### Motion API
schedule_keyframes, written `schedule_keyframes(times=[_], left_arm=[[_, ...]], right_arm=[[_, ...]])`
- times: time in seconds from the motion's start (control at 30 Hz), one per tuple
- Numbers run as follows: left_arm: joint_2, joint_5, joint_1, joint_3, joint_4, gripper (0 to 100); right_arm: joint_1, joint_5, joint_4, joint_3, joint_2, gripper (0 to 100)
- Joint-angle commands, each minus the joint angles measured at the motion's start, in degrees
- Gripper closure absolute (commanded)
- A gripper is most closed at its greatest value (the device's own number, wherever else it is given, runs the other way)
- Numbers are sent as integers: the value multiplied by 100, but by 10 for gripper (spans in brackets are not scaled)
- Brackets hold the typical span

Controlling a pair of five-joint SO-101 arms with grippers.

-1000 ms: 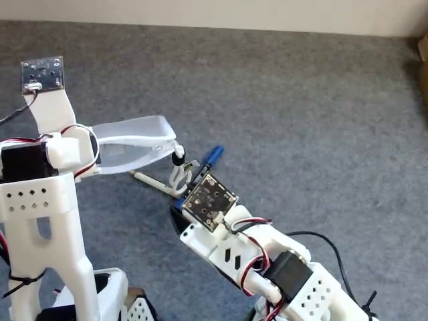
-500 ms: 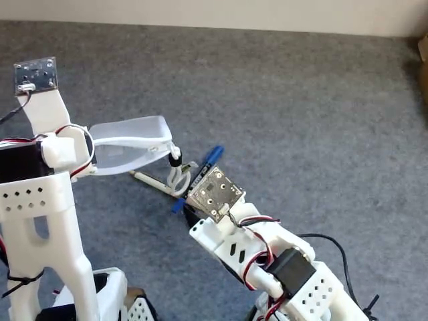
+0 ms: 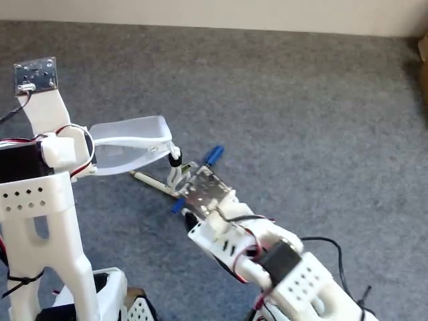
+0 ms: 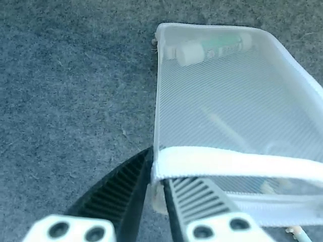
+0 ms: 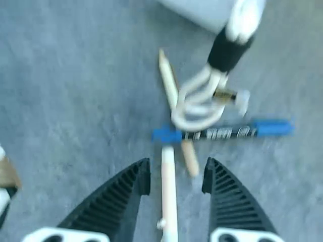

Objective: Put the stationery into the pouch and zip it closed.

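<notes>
Left gripper [image 4: 157, 169] clamped on pouch [image 4: 222, 96] rim; pouch stretches ahead of it, white-capped green item [image 4: 212, 46] lodged at far end. Right gripper [image 5: 176, 169] jaws apart over carpet [image 5: 60, 75]; white pen [image 5: 169, 201] between them, blue pen [image 5: 222, 132] crosswise just beyond fingertips.

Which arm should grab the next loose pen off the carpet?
Right. The right gripper is open over the slim white pen and blue marker pen on the grey carpet, while the left gripper is shut on the rim of the translucent mesh pouch.
</notes>
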Motion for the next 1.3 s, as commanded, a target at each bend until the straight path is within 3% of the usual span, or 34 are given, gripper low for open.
schedule_keyframes(times=[0.0, 0.67, 1.13, 1.27], left_arm=[[57, 70, -75, 4, -202, 994], [57, 70, -75, 4, -202, 994], [57, 62, -75, 4, -202, 994], [57, 62, -75, 4, -202, 994]], right_arm=[[-215, -53, -356, -277, 787, 832], [-171, -35, -2308, -356, 3486, 832], [-4, -18, -2325, -593, 4875, 833], [-4, 466, -2316, -593, 5015, 852]])
